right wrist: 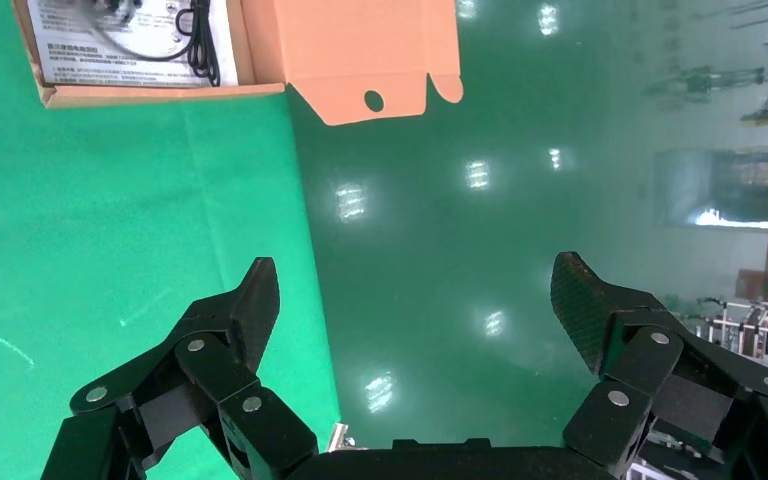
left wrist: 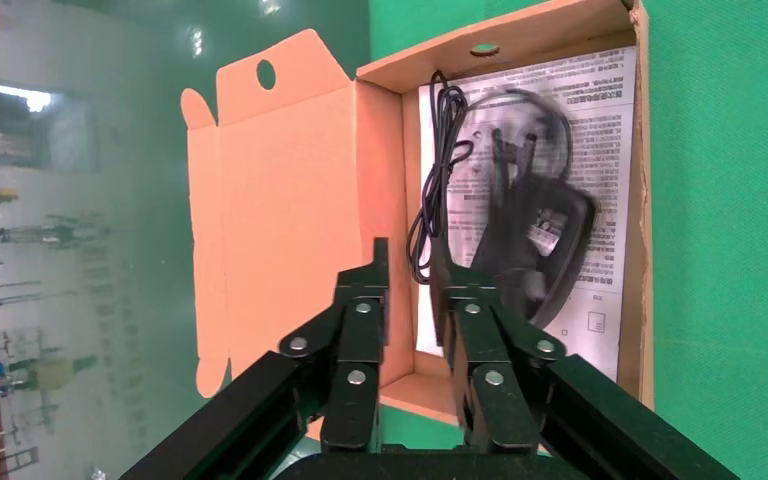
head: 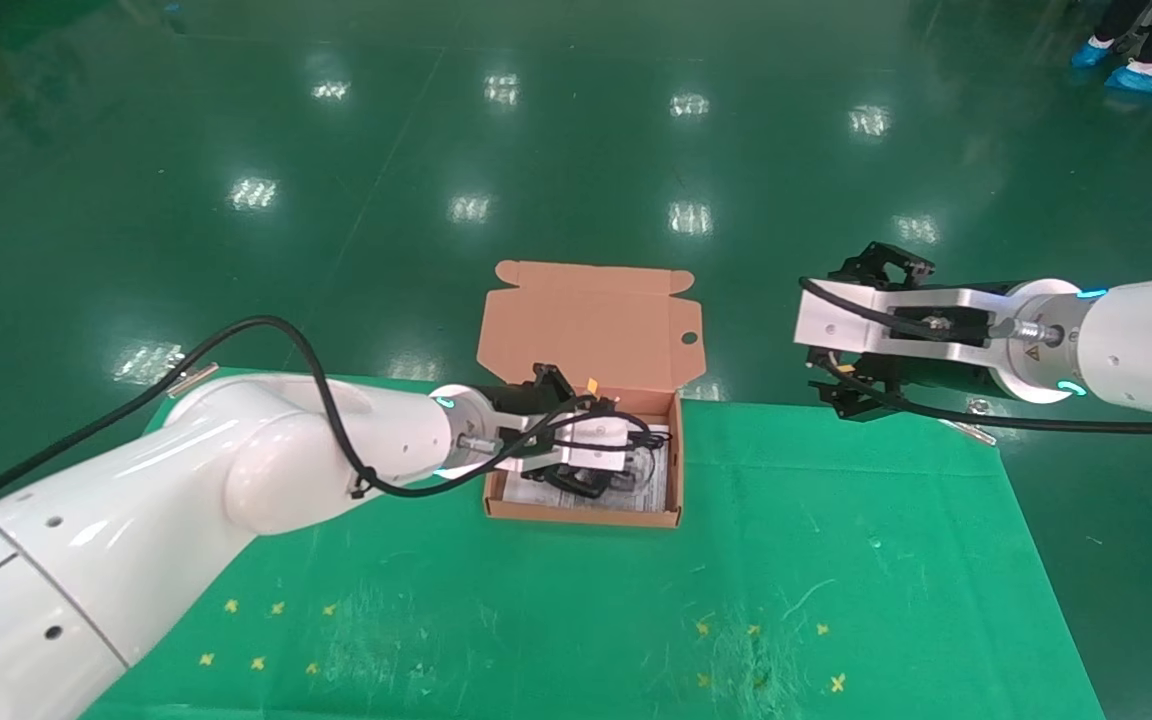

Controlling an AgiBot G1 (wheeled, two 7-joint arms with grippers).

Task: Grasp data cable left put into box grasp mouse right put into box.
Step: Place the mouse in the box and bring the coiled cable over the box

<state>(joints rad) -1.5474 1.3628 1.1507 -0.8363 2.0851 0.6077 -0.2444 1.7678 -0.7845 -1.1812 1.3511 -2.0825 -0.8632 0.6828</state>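
Orange-brown box [head: 582,330], black mouse [left wrist: 537,248], black data cable [left wrist: 432,180], green mat [head: 836,560]

Head camera looking down over the table, left wrist camera peering past its jaws, close into the box [left wrist: 390,120], right wrist camera catching the same box [right wrist: 260,75] far beyond its jaws.

I see the box [head: 582,515] at the table's [head: 836,560] far edge, lid [head: 586,325] standing behind it. Inside, over a printed sheet [left wrist: 600,110], the mouse [left wrist: 545,245] is in the air, the data cable [left wrist: 440,170] beside it. My left gripper [head: 601,470] is over the box; the right gripper [head: 861,335] is well right.
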